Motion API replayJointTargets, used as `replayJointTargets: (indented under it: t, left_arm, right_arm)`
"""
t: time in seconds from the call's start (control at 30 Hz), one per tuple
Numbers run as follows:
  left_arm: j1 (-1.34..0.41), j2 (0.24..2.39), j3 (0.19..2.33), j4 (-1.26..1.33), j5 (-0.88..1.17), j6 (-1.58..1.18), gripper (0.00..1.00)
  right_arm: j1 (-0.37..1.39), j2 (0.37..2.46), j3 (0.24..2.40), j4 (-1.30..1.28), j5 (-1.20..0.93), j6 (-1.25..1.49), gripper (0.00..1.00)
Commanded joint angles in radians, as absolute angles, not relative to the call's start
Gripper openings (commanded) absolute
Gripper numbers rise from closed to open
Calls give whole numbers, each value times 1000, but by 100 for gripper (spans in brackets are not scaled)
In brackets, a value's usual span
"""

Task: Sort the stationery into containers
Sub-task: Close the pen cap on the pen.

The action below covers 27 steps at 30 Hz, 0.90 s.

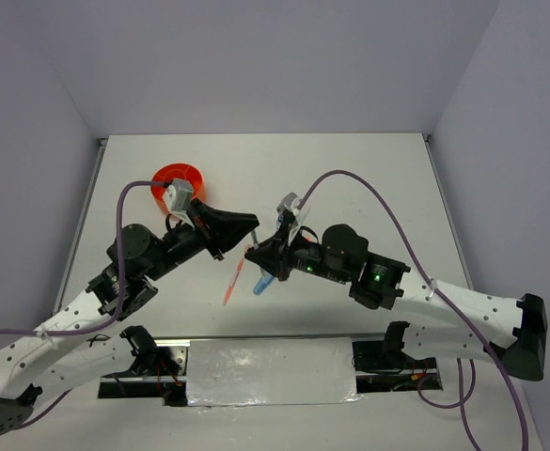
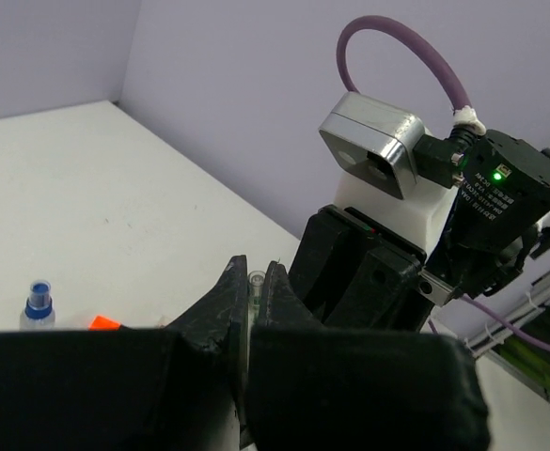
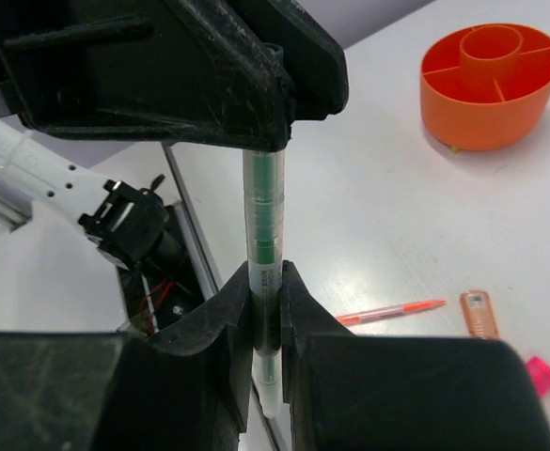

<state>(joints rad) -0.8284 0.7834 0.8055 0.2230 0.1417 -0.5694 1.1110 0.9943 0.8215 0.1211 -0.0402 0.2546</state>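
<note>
A clear pen with a green core (image 3: 263,211) stands upright between both grippers. My right gripper (image 3: 266,279) is shut on its lower part. My left gripper (image 2: 253,273) is shut on its top end (image 2: 253,282); it appears above in the right wrist view (image 3: 256,89). In the top view the left gripper (image 1: 249,225) and right gripper (image 1: 259,252) meet over the table's middle. The orange divided cup (image 1: 178,178) stands at the back left, also seen in the right wrist view (image 3: 491,85). A thin orange pen (image 3: 392,311) lies on the table.
An orange-tipped highlighter (image 3: 479,315) and a pink tip (image 3: 541,373) lie near the thin pen. A tiny blue-capped bottle (image 2: 38,305) stands on the table. A blue marker (image 1: 263,282) lies under the right gripper. The table's near edge has a metal rail (image 1: 256,343).
</note>
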Motion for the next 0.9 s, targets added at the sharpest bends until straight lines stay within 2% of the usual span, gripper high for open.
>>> replayJointTargets:
  t: [0.0, 0.23, 0.4, 0.53, 0.73, 0.87]
  left_arm:
    - [-844, 816, 739, 245, 216, -603, 0]
    - [-969, 877, 690, 265, 143, -592, 0]
    - [-997, 876, 638, 304, 107, -607, 0]
    - [-997, 868, 641, 296, 94, -600, 0]
    - [-1012, 911, 710, 224, 117, -561, 0]
    - [-1020, 919, 696, 210, 40, -572, 0]
  right_arm:
    - [1080, 1020, 1003, 204, -58, 180, 0]
    - [993, 1068, 1221, 141, -126, 152, 0]
    - [953, 1078, 1336, 126, -190, 161, 0]
    - [946, 1083, 1336, 133, -236, 166, 0]
    - [868, 997, 1152, 314, -307, 314, 0]
    - [847, 991, 1216, 229, -278, 256, 0]
